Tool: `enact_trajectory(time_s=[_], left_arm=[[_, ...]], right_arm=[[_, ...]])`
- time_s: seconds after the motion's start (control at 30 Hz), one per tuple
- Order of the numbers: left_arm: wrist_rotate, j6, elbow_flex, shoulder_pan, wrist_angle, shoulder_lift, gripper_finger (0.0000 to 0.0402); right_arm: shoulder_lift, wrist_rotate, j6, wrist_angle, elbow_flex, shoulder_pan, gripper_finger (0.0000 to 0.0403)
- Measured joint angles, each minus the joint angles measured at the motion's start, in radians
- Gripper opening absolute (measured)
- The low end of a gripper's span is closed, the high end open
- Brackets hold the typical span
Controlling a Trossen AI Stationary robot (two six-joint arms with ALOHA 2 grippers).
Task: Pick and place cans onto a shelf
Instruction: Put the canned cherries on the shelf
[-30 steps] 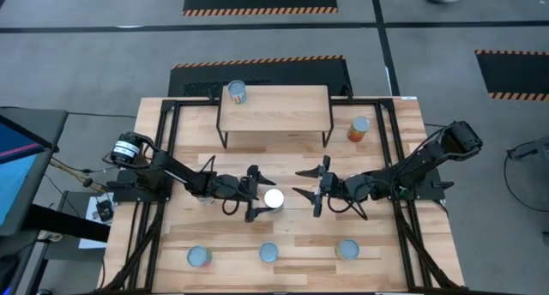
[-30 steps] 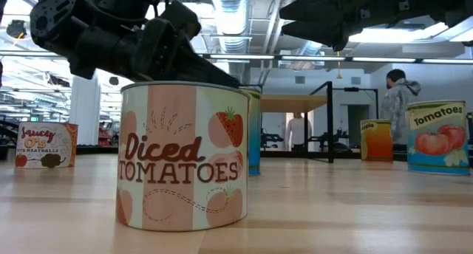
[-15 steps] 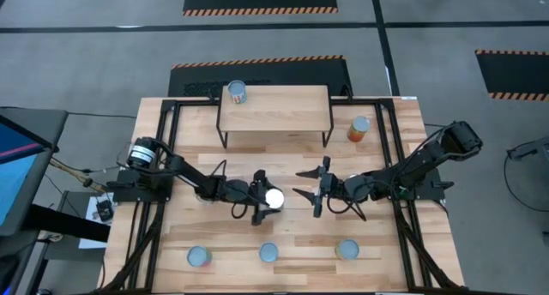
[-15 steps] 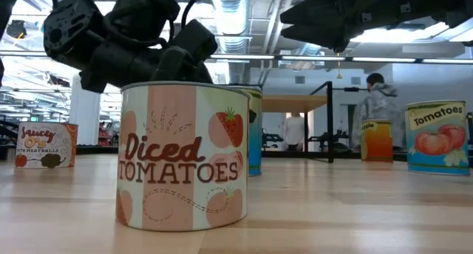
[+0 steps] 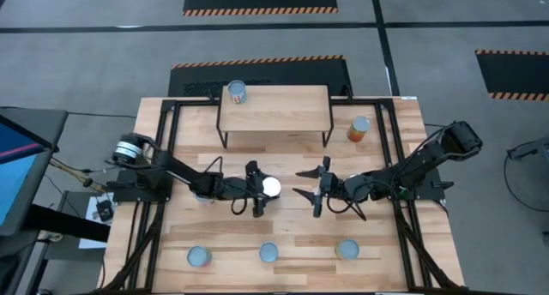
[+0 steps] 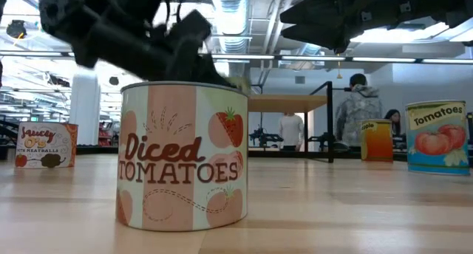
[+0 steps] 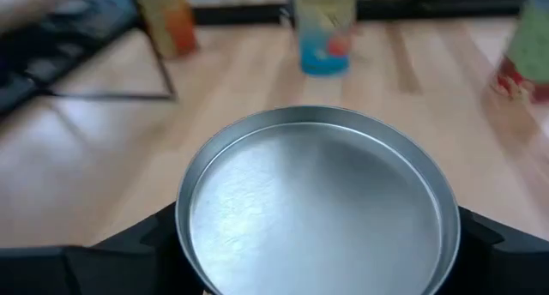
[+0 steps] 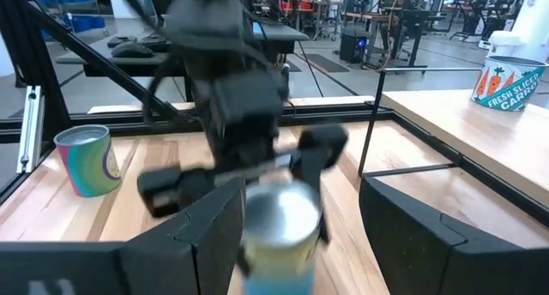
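Wood table (image 5: 377, 243) under bright workshop lights; person (image 6: 353, 114) stands beyond.

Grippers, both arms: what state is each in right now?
Left gripper: closed on the centre can, gripping it.
Right gripper: open, holding nothing, facing that can.

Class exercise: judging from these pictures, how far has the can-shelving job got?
Done: one can stands on the shelf. In hand: the left gripper grips the centre can. Left: the orange can, three front cans and one partly under the left arm. The right gripper waits open.
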Motion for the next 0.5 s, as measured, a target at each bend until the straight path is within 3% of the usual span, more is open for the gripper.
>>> enact_trajectory(time_s=[0.27,0.4,0.5], left_arm=[[-0.153,-0.008,0.000,-0.022,-0.157,-0.224,0.0282],[-0.224,-0.020,0.009,0.003,-0.190,-0.319,0.0287],[-0.257,-0.019,0.061,0.038,-0.307,-0.379,0.0287]], right_arm=[[-0.012,0.002,0.023,0.004,0.000,0.000,0.0255],[-0.033,0.003,0.046,0.001,0.000,0.006,0.0255],[-0.051,0.002,0.048,-0.021,0.001,0.013,0.0255]])
